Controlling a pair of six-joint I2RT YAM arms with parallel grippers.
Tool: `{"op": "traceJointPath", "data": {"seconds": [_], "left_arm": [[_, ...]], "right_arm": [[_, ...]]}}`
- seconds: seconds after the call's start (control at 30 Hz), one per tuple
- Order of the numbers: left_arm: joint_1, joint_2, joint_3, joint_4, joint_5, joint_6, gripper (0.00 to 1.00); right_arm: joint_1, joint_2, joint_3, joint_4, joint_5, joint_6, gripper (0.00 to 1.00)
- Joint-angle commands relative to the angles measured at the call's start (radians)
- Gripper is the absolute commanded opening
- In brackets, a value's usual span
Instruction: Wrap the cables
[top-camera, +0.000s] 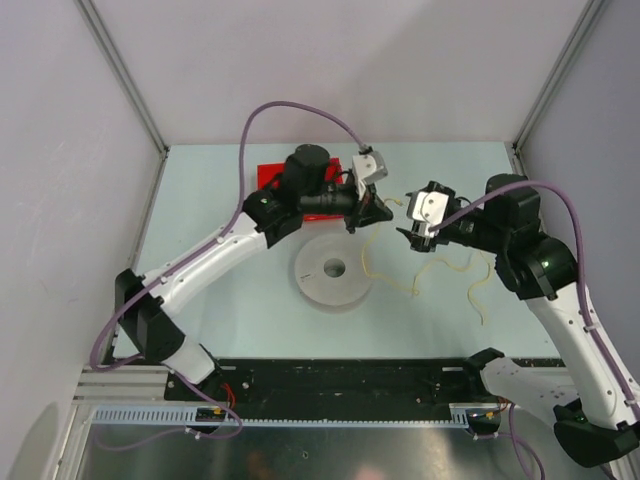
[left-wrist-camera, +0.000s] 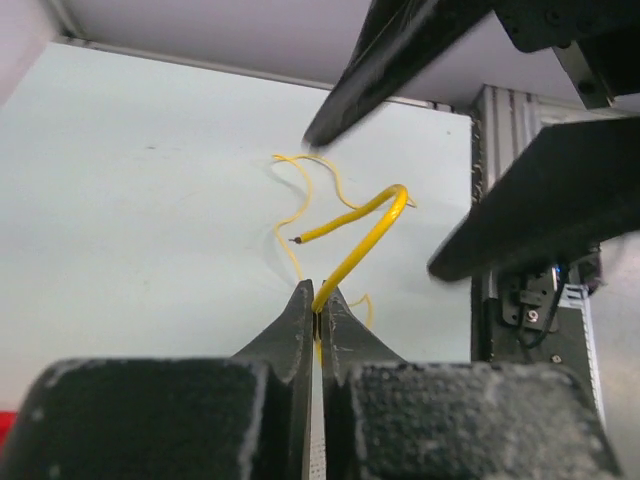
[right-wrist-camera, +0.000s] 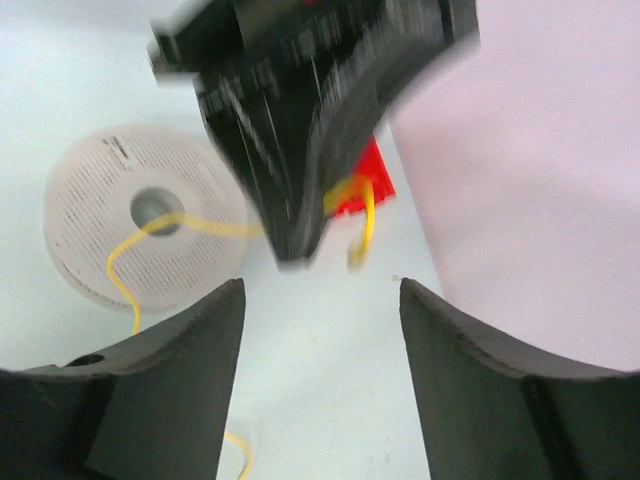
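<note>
L gripper (left-wrist-camera: 317, 297) is pinched tight on the yellow cable (left-wrist-camera: 372, 232), just beyond the white spool's (top-camera: 315, 287) far-right rim. A short end loops up out of the jaws, bare tip free. R gripper (right-wrist-camera: 320, 290) is spread wide w/ nothing in it, right of the spool, facing the L fingers. Rest of the cable lies kinked on the table (top-camera: 430, 330), right of the spool.

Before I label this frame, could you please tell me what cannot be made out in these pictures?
Top view: the red object is mostly hidden behind the left arm.
Right wrist view: the left gripper is motion-blurred, so its hold on the yellow wire is unreadable there.
Top view: the wire is too thin to trace along its whole length.
</note>
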Motion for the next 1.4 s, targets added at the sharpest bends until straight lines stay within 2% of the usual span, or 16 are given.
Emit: {"op": "traceJointPath", "data": {"seconds": [0.0, 0.13, 0.2, 0.4, 0.47, 0.6, 0.87, 0.97, 1.17, 1.37], "left_arm": [[0.096, -0.128, -0.012, 0.014, -0.021, -0.044, 0.0], [0.142, -0.195, -0.047, 0.005, -0.07, -0.025, 0.0], [0.146, -0.211, -0.063, 0.003, -0.096, -0.022, 0.0], [0.146, -0.216, -0.085, 0.005, -0.152, -0.059, 0.0], [0.147, -0.214, -0.082, 0.005, -0.157, -0.07, 0.0], [0.147, -0.217, -0.073, 0.005, -0.157, -0.085, 0.0], [0.146, -0.24, -0.091, 0.003, -0.141, -0.086, 0.0], [0.148, -0.249, -0.095, 0.004, -0.136, -0.083, 0.0], [0.154, -0.254, -0.092, 0.005, -0.13, -0.086, 0.01], [0.183, -0.236, -0.075, 0.005, -0.104, -0.126, 0.0]], "right_arm": [[-0.133, 0.019, 0.004, -0.038, 0.054, 0.07, 0.71], [-0.455, 0.122, 0.005, -0.15, -0.082, 0.103, 0.75], [-0.583, 0.199, 0.005, -0.221, -0.087, 0.138, 0.76], [-0.878, 0.386, -0.044, -0.396, -0.042, 0.321, 0.7], [-0.919, 0.393, -0.087, -0.416, 0.003, 0.343, 0.71], [-0.887, 0.362, -0.212, -0.395, 0.096, 0.304, 0.71], [-0.643, 0.365, -0.387, -0.264, 0.273, 0.095, 0.73], [-0.589, 0.379, -0.428, -0.2, 0.333, -0.004, 0.73], [-0.596, 0.468, -0.456, -0.2, 0.377, -0.143, 0.69], [-0.632, 0.492, -0.578, -0.133, 0.401, -0.221, 0.63]]}}
